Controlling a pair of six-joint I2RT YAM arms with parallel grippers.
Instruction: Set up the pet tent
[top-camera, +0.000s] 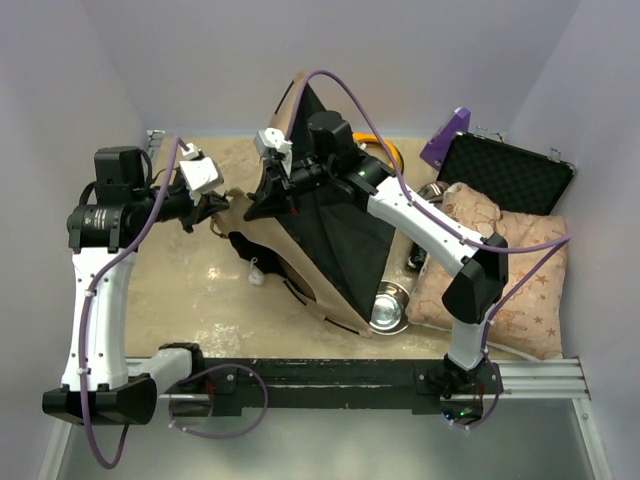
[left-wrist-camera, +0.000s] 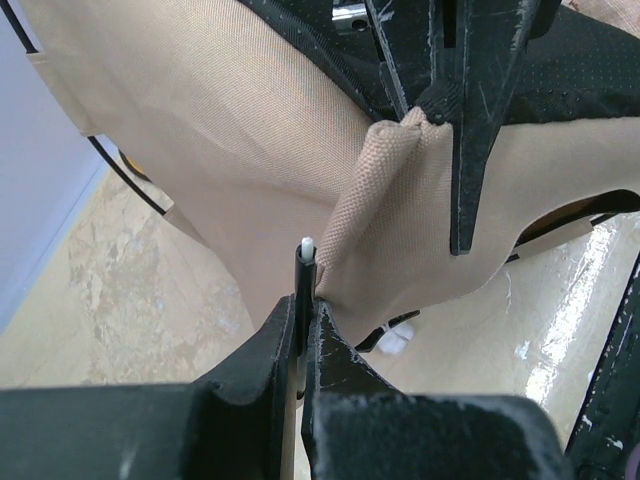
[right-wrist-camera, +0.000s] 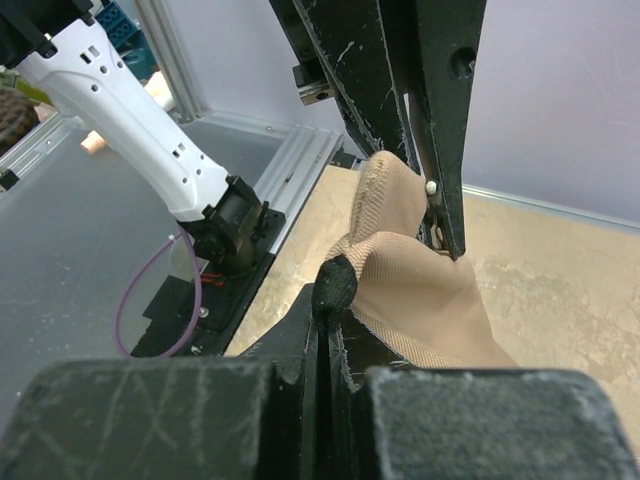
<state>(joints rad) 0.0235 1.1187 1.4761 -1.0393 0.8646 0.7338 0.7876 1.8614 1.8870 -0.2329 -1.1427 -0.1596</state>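
Note:
The pet tent (top-camera: 335, 245) lies half-collapsed in the middle of the table, tan outside with its black lining facing up. My left gripper (top-camera: 214, 208) is at the tent's left corner. In the left wrist view it (left-wrist-camera: 303, 318) is shut on a thin black pole with a white tip (left-wrist-camera: 305, 275), next to a bunched tan fabric corner (left-wrist-camera: 375, 190). My right gripper (top-camera: 268, 196) holds the tent's upper left edge raised. In the right wrist view it (right-wrist-camera: 328, 312) is shut on a black fabric tab (right-wrist-camera: 336, 283) at the tan corner (right-wrist-camera: 420, 300). The two grippers are close together.
A beige star-patterned cushion (top-camera: 520, 290) lies at the right. An open black case (top-camera: 510, 175) with a purple object beside it stands at the back right. A steel bowl (top-camera: 388, 310) sits by the tent's near edge. A yellow feeder rim (top-camera: 388, 150) shows behind the tent.

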